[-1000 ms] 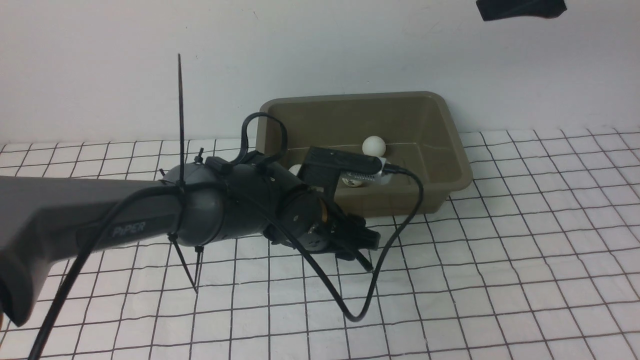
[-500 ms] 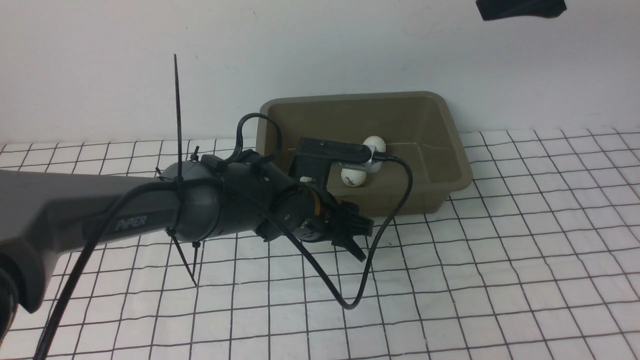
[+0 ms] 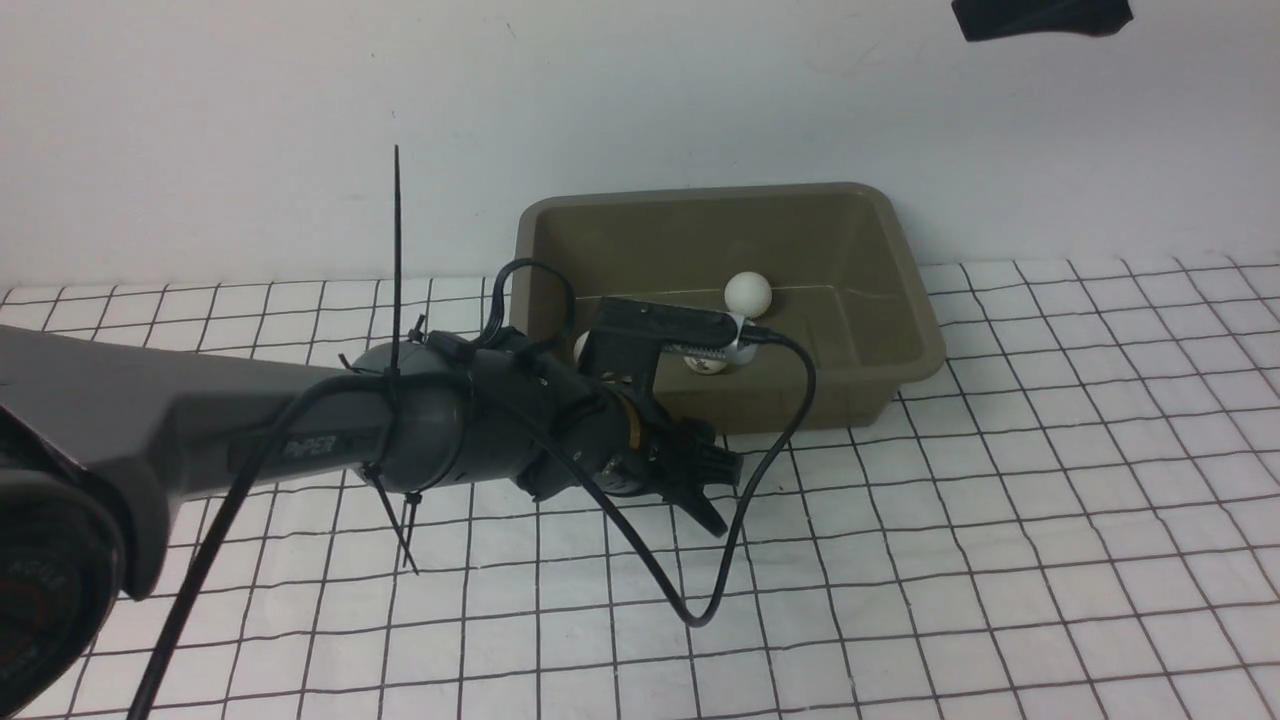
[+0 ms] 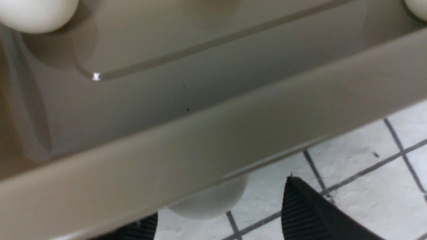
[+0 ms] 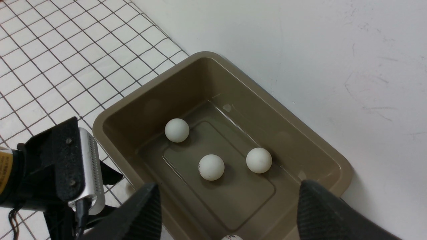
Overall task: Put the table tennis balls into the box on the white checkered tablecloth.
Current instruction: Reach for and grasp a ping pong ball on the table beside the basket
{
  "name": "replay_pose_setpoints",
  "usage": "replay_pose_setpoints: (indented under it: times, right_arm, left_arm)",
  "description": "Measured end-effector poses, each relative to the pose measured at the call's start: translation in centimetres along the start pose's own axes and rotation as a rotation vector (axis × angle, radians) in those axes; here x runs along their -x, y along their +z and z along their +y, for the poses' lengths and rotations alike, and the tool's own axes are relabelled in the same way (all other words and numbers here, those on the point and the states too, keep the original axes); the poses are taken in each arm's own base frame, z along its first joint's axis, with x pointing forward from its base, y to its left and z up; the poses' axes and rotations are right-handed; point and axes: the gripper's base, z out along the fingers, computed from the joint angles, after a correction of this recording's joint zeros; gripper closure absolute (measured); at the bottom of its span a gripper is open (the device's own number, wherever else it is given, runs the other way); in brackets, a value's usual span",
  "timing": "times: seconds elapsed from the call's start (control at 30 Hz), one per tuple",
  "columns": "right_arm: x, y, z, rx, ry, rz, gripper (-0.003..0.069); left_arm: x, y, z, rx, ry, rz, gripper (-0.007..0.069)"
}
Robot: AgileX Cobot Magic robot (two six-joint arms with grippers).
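The olive-grey box stands on the white checkered tablecloth against the back wall. Three table tennis balls lie inside it. The top of another ball, dark-marked, shows at the picture's edge. My left gripper hangs low at the box's front wall, open. One ball lies on the cloth under the rim, between the fingers and clear of the one that shows fully. My right gripper is open high above the box, holding nothing.
The white wall runs directly behind the box. The left arm's camera cable loops down over the cloth in front of the box. A dark part of the right arm shows at the top right.
My left arm has shifted a little to the left and rolled slightly, its gripper staying low in front of the box. The balls in the box have not moved.
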Motion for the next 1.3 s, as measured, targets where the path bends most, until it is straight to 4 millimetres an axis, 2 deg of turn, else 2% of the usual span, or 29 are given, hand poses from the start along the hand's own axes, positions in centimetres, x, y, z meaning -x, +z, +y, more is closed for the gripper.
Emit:
replay_pose_setpoints:
  times: [0.23, 0.4, 0.47, 0.6, 0.63, 1.07, 1.3]
  right_arm:
    - [0.0, 0.0, 0.0, 0.000, 0.000, 0.000, 0.0164]
    - [0.0, 0.0, 0.0, 0.000, 0.000, 0.000, 0.0164]
    - [0.0, 0.0, 0.0, 0.000, 0.000, 0.000, 0.0164]
    - [0.0, 0.0, 0.0, 0.000, 0.000, 0.000, 0.0164]
    - [0.0, 0.0, 0.0, 0.000, 0.000, 0.000, 0.0164]
    - [0.0, 0.0, 0.0, 0.000, -0.004, 0.000, 0.0164]
    - [0.1, 0.0, 0.0, 0.005, -0.020, -0.006, 0.0164]
  left_arm:
    - [0.2, 0.4, -0.1, -0.023, -0.011, -0.035, 0.0174]
    - [-0.6, 1.4, 0.1, -0.015, -0.013, -0.010, 0.0177]
    - [-0.7, 1.6, 0.1, -0.013, -0.013, -0.004, 0.0199]
    - [-0.5, 1.6, 0.0, -0.024, -0.012, -0.024, 0.0305]
    - [-0.5, 1.6, 0.0, -0.027, -0.011, -0.029, 0.0308]
    - [-0.5, 1.6, 0.0, -0.026, 0.020, -0.028, 0.0308]
    - [-0.4, 0.1, -1.3, -0.029, 0.061, -0.011, 0.0308]
